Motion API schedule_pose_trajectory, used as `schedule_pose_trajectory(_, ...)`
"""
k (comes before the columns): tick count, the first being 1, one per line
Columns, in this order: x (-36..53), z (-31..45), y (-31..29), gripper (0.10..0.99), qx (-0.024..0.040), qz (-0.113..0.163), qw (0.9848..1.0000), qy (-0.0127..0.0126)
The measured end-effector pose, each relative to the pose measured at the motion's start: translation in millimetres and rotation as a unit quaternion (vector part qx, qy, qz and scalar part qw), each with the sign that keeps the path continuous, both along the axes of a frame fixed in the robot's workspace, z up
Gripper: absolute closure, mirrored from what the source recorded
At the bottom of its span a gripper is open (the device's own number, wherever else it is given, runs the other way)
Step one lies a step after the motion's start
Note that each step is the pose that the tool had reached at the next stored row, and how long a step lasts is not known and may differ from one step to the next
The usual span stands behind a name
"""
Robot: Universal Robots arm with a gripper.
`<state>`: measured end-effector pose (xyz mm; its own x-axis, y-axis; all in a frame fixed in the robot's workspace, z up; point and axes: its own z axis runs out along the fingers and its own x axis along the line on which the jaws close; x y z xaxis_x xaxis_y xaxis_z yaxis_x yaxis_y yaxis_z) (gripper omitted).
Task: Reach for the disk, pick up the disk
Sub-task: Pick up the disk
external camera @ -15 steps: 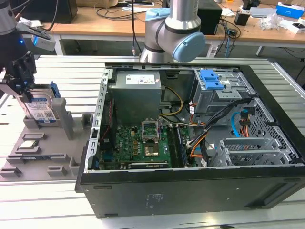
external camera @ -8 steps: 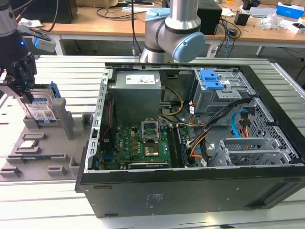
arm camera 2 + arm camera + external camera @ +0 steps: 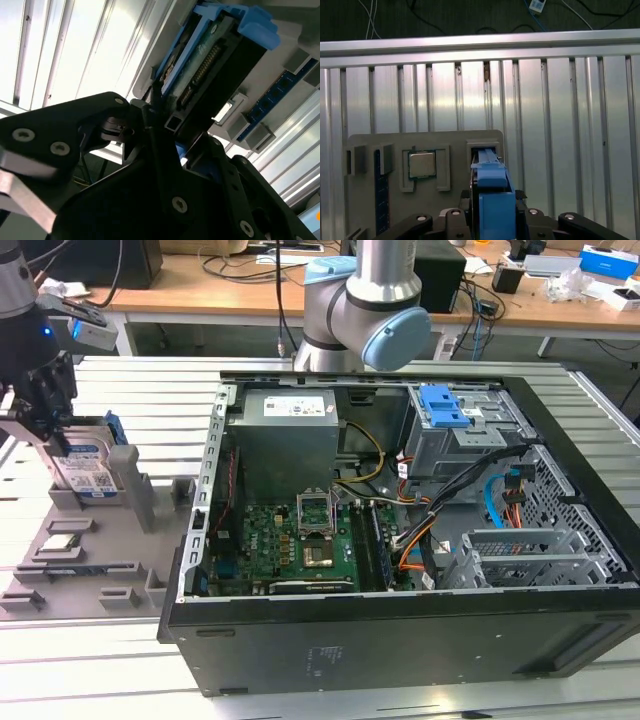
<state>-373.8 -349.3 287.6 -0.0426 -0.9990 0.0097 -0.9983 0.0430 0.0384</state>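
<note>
Jaws stood one to each side of the disk [image 3: 492, 176], its blue-railed edge in the gap between them. Whether they pressed on it or merely flanked it, I could not tell. Gripper [image 3: 45, 425] hung at the upper edge of the drive, well apart from the open computer case [image 3: 400, 640].

Disk [image 3: 88, 476] stood on edge in a slot of the grey holder plate [image 3: 135, 505], label face outward, blue rail along its far side. It looked seated in that slot, not lifted.

Key relation: the disk lay straight ahead of the jaws and already partly within them. In the second wrist view its body [image 3: 215, 60] ran directly away from the gripper [image 3: 175, 121], connector edge showing. I judged the long axis to be in line with the reach, the two broad faces turned toward the jaws. Grip would fall across the thin dimension, near the end closest to the gripper [image 3: 492, 212].

Processor chip [image 3: 422, 164] lay flat in its own recess of the plate, off to one side of the jaws, clear of the disk.

Single arm, so no choice of hand.
</note>
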Motion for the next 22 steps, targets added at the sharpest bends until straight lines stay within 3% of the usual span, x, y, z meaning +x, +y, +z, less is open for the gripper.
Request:
schedule_pose_trajectory(2, 0.0, -0.1, 0.1, 0.722, 0.0001, 0.0, 1.0, -0.0001)
schedule_pose_trajectory(17, 0.0, -0.7, 0.1, 0.722, 0.0001, 0.0, 1.0, 0.0)
schedule_pose_trajectory(22, 0.3, 5.1, 0.1, 0.722, 0.0001, 0.0, 1.0, 0.0)
